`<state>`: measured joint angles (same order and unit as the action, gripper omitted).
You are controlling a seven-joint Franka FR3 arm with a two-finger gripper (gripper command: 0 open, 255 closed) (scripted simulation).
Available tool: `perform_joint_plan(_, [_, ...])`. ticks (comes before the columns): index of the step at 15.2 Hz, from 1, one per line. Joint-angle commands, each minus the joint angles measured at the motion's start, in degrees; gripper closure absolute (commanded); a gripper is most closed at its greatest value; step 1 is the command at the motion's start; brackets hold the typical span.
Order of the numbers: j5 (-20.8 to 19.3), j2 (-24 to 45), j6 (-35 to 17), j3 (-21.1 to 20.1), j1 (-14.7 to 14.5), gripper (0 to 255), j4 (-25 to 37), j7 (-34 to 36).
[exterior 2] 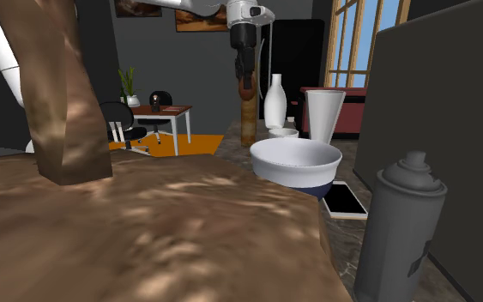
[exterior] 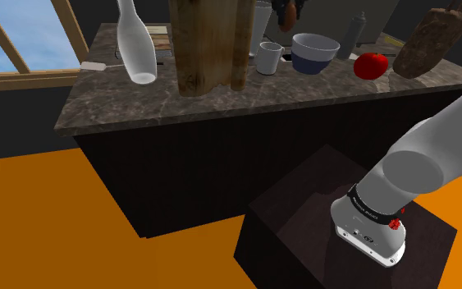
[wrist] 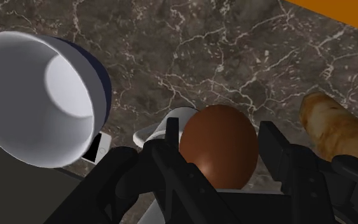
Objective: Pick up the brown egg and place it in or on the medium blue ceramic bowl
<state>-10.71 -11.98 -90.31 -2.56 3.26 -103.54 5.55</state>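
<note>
A brown egg (wrist: pixel 219 147) is clasped between my two black fingers, and my gripper (wrist: pixel 220 137) is shut on it. It hangs above the dark marble counter (wrist: pixel 234 57), directly over a small white cup (wrist: pixel 171 124). Beside the cup stands the bowl (wrist: pixel 37 98), white inside and dark blue outside, upright with nothing in it. In the shoulder view the gripper (exterior: pixel 286 13) is at the top edge, above the cup (exterior: pixel 270 57) and just to the left of the bowl (exterior: pixel 315 51). The second exterior view has the gripper (exterior 2: pixel 245 75) high behind the bowl (exterior 2: pixel 295 165).
A phone (exterior 2: pixel 344 199) lies by the bowl, with a grey spray can (exterior 2: pixel 400 227) close by. A red tomato (exterior: pixel 371 64), a brown block with a handle, a white bottle (exterior: pixel 134 41) and tall wooden pieces (exterior: pixel 208 41) share the counter. Orange floor lies beyond its edge.
</note>
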Motion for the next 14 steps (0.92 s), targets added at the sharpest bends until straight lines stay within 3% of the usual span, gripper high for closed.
perform_joint_plan(1, [-0.29,0.14,-0.28,1.25,0.83,255,0.23,-2.04])
perform_joint_plan(14, [-0.87,8.37,-3.14,11.79,8.35,255,9.15,-19.83])
